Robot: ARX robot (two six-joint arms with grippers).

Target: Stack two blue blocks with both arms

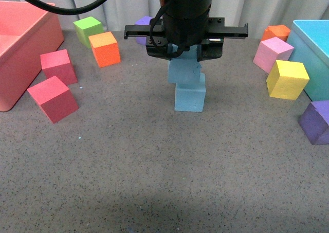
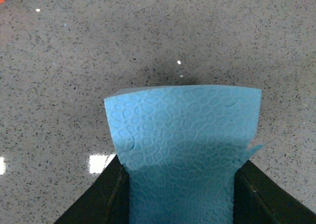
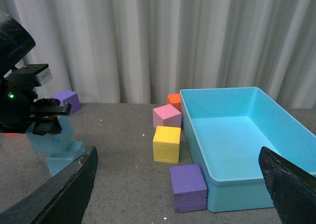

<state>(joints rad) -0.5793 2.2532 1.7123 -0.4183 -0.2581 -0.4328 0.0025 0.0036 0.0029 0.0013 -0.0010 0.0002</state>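
Black left end effector (image 1: pixel 185 54), narrow, clamped on the upper matte sky-blue foam cube (image 1: pixel 182 71). In the left wrist view, pads on two opposite faces and a small torn flap (image 2: pixel 254 151) at one edge, right by a pad. Seated on the lower matte sky-blue foam cube (image 1: pixel 190 95), mid grey speckled tabletop (image 1: pixel 154 166). Touching, by the look of the front view, but shifted to the robot's left and twisted, overhanging on that side.

Risks, judged from here:
- Release with that overhang: likely tilt or slide-off. Cause: offset plus twist, light foam.
- Foam sticking to a pad or snagging at the flap on opening: top cube dragged sideways, lower one nudged.
- Retreat upward before a full opening: top cube carried off the stack.
- Worth squaring up before letting go.

Black right end effector (image 3: pixel 177 155): spread wide, holding nothing, well apart from the stack, facing it and the large light blue plastic bin (image 3: pixel 227 90). No threat from there, but no steadying either. Absent from the front view.

Hard to tell:
- Left fingertips buried behind the wrist housing in the front view; grip depth unknown.
- Lower cube hidden entirely in the left wrist view, so no alignment check from above.
- Seam between the cubes: full rest or slight hover, cannot say.
- Purple cube (image 1: pixel 145 22) behind the arm mostly covered.
- Coral-pink bin (image 1: pixel 31 63) and the light blue bin cut off at the frame edges.
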